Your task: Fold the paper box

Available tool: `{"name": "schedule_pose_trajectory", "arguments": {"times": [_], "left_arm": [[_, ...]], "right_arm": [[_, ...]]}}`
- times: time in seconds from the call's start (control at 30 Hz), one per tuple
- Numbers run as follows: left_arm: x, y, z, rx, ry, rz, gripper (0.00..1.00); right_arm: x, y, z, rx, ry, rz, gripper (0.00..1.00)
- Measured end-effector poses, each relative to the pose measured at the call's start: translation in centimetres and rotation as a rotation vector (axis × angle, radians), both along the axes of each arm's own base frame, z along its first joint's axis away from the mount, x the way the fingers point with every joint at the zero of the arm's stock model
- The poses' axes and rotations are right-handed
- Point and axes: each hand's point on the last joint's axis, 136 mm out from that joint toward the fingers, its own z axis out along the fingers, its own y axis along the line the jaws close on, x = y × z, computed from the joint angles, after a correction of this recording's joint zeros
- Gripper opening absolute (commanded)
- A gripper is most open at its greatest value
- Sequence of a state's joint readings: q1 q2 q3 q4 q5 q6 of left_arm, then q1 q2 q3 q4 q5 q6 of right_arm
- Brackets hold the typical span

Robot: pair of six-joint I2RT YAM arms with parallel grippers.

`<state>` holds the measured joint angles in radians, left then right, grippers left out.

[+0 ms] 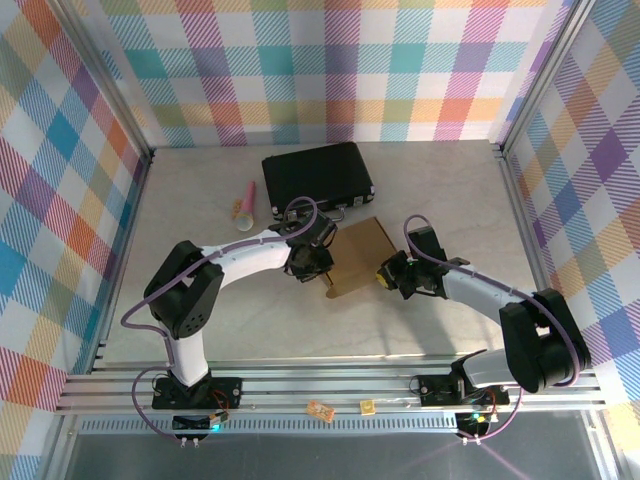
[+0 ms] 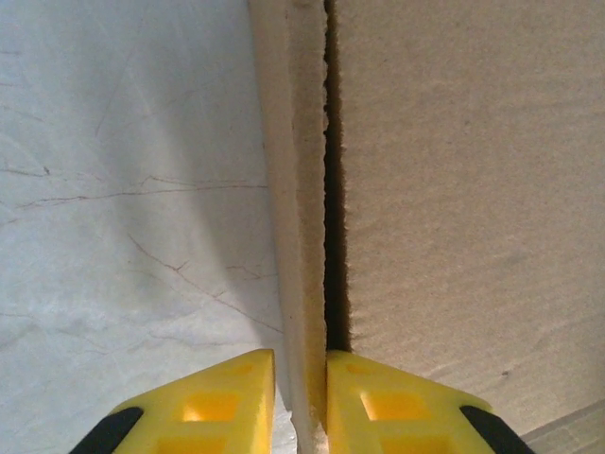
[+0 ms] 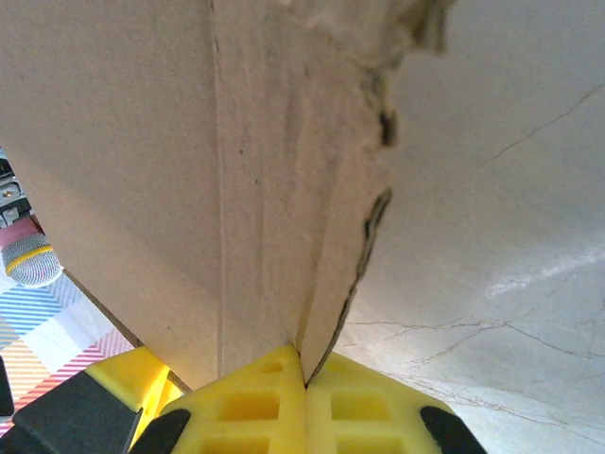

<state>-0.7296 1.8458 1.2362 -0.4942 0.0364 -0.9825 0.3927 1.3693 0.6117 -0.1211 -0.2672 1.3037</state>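
Top external, nearest first: box (image 1: 360,250) found mid-tabletop (image 1: 260,330), flanked at 9 o'clock by left gripper (image 1: 312,262) and at 4 o'clock by right gripper (image 1: 388,272). Gripped from both sides, probably to brace one wall while shaping the other.

Left wrist: yellow fingers (image 2: 217,397) closed on either face of an upright flap edge, pinching the cardboard, likely to stand that wall square over the tabletop.

Right wrist: fingers (image 3: 255,407) pressed together, tips nipping a creased fold of the box, seemingly to keep the crease from springing back.

Farther off at 12 o'clock, close against the box, a black case (image 1: 315,175); cannot tell whether touching. At 10 o'clock, well apart, a pink mic (image 1: 243,208).

Folding judged partway, walls not yet locked.
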Motion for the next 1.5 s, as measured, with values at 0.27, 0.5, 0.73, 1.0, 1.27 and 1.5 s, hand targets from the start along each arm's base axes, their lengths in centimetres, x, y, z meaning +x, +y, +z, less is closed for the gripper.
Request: {"name": "schedule_pose_trajectory", "arguments": {"times": [0.27, 0.5, 0.73, 1.0, 1.27, 1.5], "left_arm": [[0.6, -0.3, 0.0, 0.0, -0.003, -0.009, 0.0], [2.3, 0.8, 1.9, 0.004, 0.069, -0.108, 0.0], [3.5, 3.4, 5.2, -0.056, 0.115, -0.238, 0.0], [1.6, 4.9, 6.2, -0.139, 0.235, -0.339, 0.0], [1.3, 4.2, 6.5, -0.218, 0.289, -0.412, 0.0], [1.1, 4.2, 5.9, -0.252, 0.339, -0.422, 0.0]], "right_arm": [[-0.1, -0.4, 0.6, -0.048, 0.01, 0.024, 0.6], [3.0, -2.1, 9.1, -0.133, -0.16, 0.1, 0.95], [6.9, -7.0, 17.7, -0.048, -0.298, 0.055, 0.96], [7.4, -5.8, 11.9, 0.165, -0.112, 0.206, 0.94], [4.0, -3.0, 8.5, 0.423, 0.007, 0.301, 0.9], [3.8, -1.6, 9.6, 0.534, -0.046, 0.353, 0.81]]}}
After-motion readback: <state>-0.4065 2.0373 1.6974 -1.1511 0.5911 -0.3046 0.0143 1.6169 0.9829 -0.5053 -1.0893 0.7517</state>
